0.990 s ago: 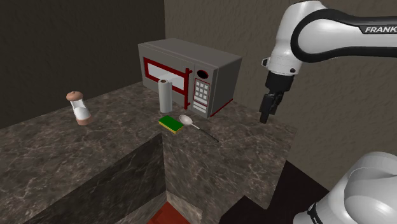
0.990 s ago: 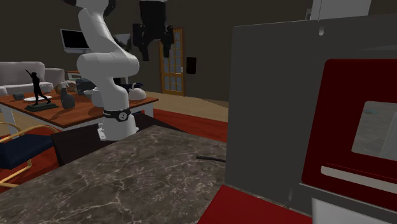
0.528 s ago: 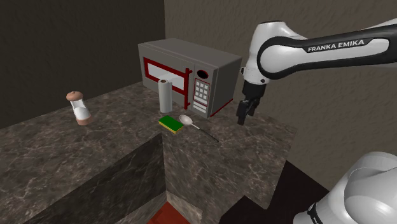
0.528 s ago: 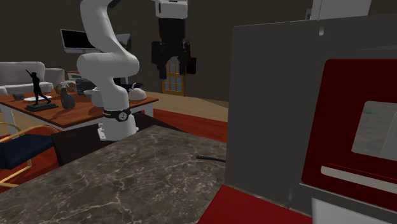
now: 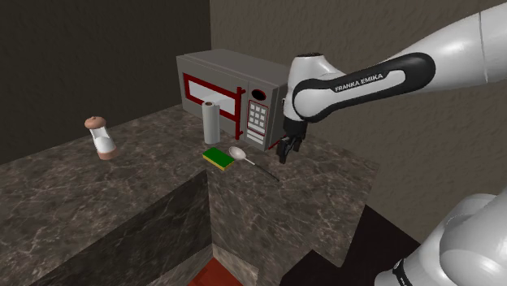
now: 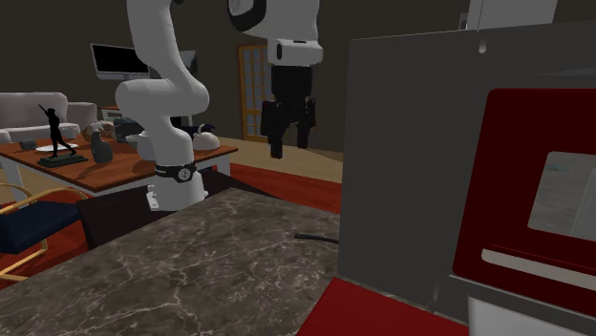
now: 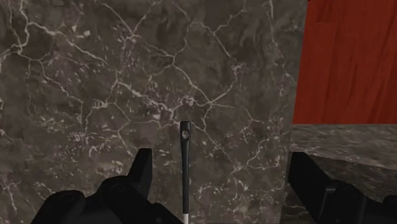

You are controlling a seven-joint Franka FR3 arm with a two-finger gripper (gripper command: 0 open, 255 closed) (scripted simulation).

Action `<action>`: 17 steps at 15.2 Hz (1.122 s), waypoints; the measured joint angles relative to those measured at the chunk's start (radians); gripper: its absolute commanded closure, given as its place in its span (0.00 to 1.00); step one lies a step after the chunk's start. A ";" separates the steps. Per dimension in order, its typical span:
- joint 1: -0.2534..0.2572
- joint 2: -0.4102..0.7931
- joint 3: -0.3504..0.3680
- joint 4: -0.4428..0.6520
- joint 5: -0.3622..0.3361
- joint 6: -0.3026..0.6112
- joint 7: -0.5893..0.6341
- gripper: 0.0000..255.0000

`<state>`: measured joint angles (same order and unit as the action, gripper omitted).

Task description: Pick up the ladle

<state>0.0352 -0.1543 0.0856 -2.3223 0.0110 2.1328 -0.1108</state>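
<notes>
The ladle [image 5: 241, 154] lies flat on the dark marble counter [image 5: 154, 195] in front of the microwave, its pale bowl beside a green sponge [image 5: 217, 158] and its thin dark handle [image 5: 266, 171] pointing toward the counter's edge. My gripper [image 5: 286, 153] hangs open above the handle's end, without touching it. In the wrist view the handle [image 7: 185, 167] runs between the spread fingers [image 7: 141, 172], closer to that one than to the other. The second exterior view has the gripper [image 6: 289, 145] well above the counter, with the handle tip [image 6: 310, 236] poking out from behind the microwave.
A grey microwave [image 5: 244, 96] with red trim stands just behind the ladle, close to the arm. A white paper roll [image 5: 210, 122] stands before its door, a shaker [image 5: 101, 136] farther along. The counter's edge drops to red floor [image 7: 347, 60] beside the gripper.
The arm has swung toward the shoulder view's left and downward, carrying the open gripper from beyond the counter's end to above the ladle's handle. The ladle has not moved.
</notes>
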 measured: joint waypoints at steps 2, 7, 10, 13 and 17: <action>0.000 0.062 0.006 0.036 -0.021 0.035 0.014 0.00; 0.006 0.267 0.013 0.169 -0.090 0.129 0.062 0.00; 0.018 0.383 0.009 0.263 -0.133 0.162 0.092 0.00; 0.031 0.492 0.000 0.359 -0.172 0.185 0.115 0.00; 0.045 0.595 -0.011 0.446 -0.203 0.211 0.133 0.00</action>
<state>0.0802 0.4404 0.0746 -1.8762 -0.1916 2.3436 0.0220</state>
